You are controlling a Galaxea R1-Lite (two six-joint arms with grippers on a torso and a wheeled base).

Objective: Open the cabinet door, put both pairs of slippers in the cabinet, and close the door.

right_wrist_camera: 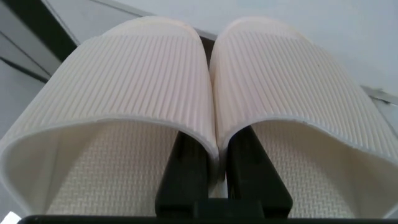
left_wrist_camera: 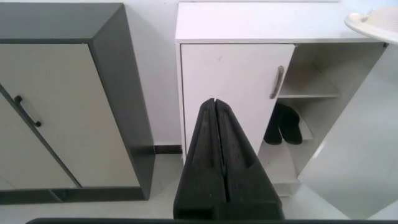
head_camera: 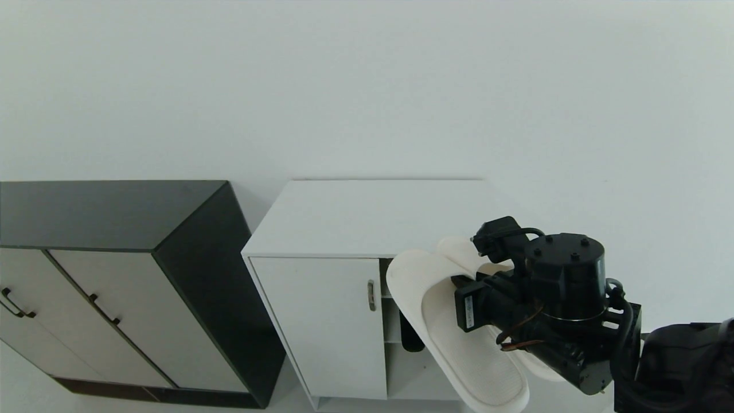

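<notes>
Just now the right gripper has its two black jaws clamped on a pair of cream, ribbed foam slippers. They pinch the touching inner edges of the two slippers, whose toes point away from the jaws. Just beyond the held pair stands a white rectangular cabinet with its right half open. Farther ahead of these jaws, inside that open half, a pair of black slippers sits below a shelf. The cabinet's white left door, with a small metal handle, is shut. The left gripper has its jaws pressed together on nothing, and the shut door lies straight ahead of them. A dark-framed cabinet with beige doors stands beside the white one, well apart from the right jaws.
</notes>
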